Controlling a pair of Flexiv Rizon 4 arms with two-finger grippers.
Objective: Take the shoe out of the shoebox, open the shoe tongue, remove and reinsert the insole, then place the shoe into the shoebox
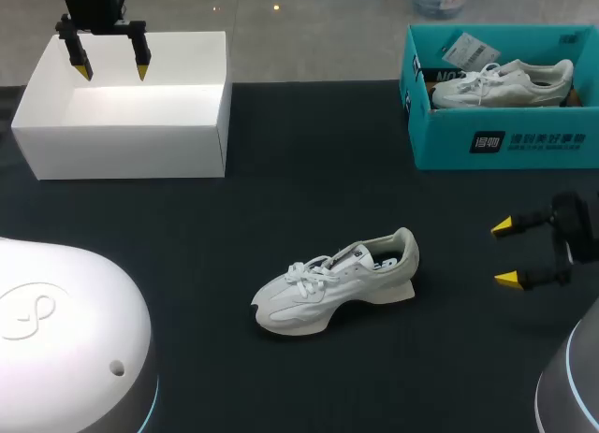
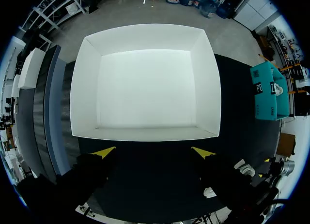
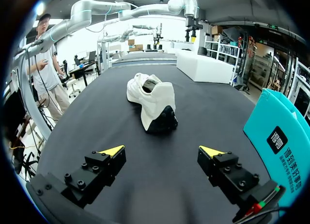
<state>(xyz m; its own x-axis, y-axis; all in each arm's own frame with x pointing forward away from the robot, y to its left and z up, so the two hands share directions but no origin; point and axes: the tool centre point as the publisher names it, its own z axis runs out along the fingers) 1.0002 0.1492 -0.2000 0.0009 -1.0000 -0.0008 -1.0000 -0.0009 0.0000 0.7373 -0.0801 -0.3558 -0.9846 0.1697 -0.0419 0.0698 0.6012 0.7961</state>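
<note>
White lace-up sneaker [image 1: 337,283] stands on its sole in the middle of the black desk [image 1: 187,227], well apart from the open white cardboard shoebox [image 1: 122,152]. Its long axis runs across the desk, toe toward my left and heel toward the right gripper [image 1: 505,253], which is spread wide and empty nearby. The left gripper [image 1: 112,73], also released, hangs over the shoebox. A one-sided nudge at the heel could slide or tip it.

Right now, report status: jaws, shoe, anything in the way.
Left jaws open above white box. Right jaws open, facing shoe heel. Shoe upright on table, nothing between.
</note>
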